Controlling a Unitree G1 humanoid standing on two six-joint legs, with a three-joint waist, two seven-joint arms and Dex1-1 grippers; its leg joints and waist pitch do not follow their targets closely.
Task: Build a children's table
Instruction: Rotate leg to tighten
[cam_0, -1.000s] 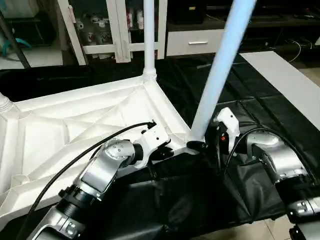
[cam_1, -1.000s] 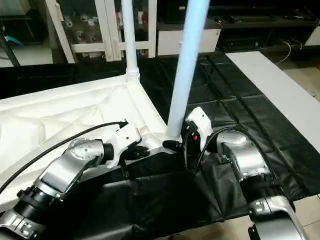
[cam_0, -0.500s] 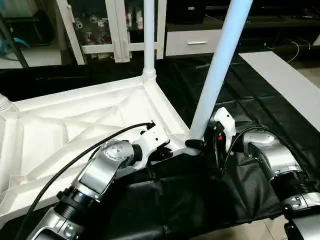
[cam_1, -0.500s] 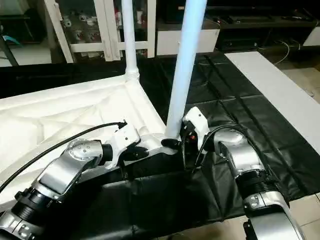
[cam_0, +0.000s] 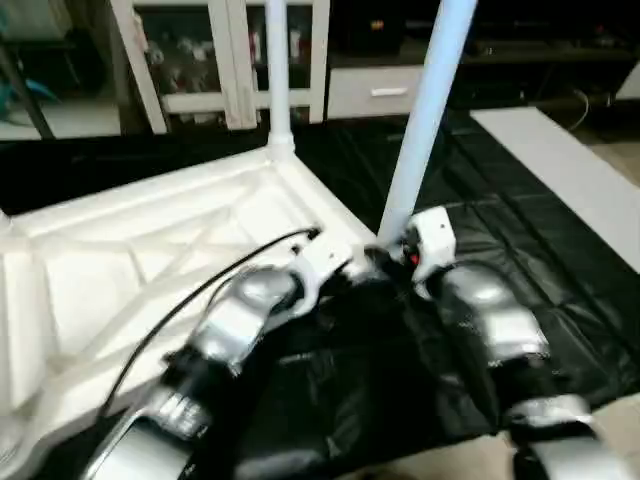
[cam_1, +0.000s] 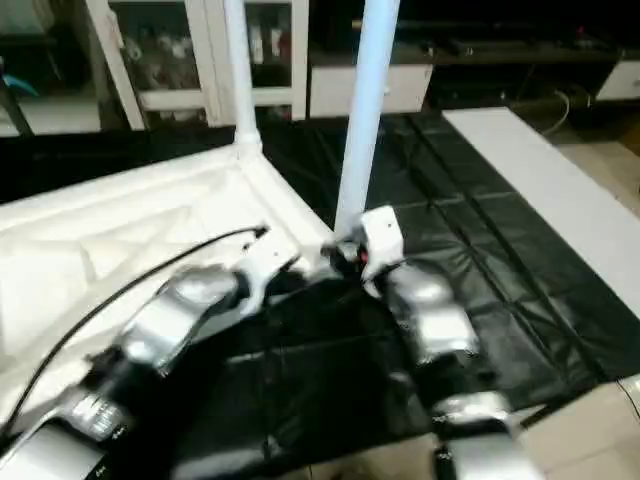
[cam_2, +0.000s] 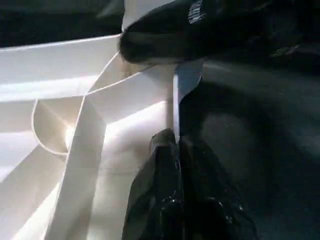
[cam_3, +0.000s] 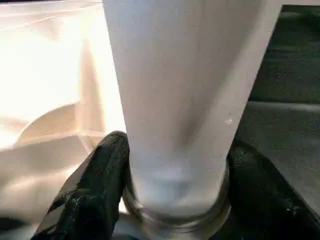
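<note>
The tabletop (cam_0: 150, 250) lies ribs-up on the black sheet (cam_0: 520, 230). The right claw (cam_3: 175, 200) grasps the near-corner leg (cam_0: 425, 110) at its base, while the left claw (cam_2: 172, 150) is clenched on the tabletop's rim beside it.

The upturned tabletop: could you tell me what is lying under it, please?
The tabletop lies on a black sheet that spreads past its near and right edges. Whatever is directly beneath the tabletop is covered by the tabletop itself and cannot be seen.
</note>
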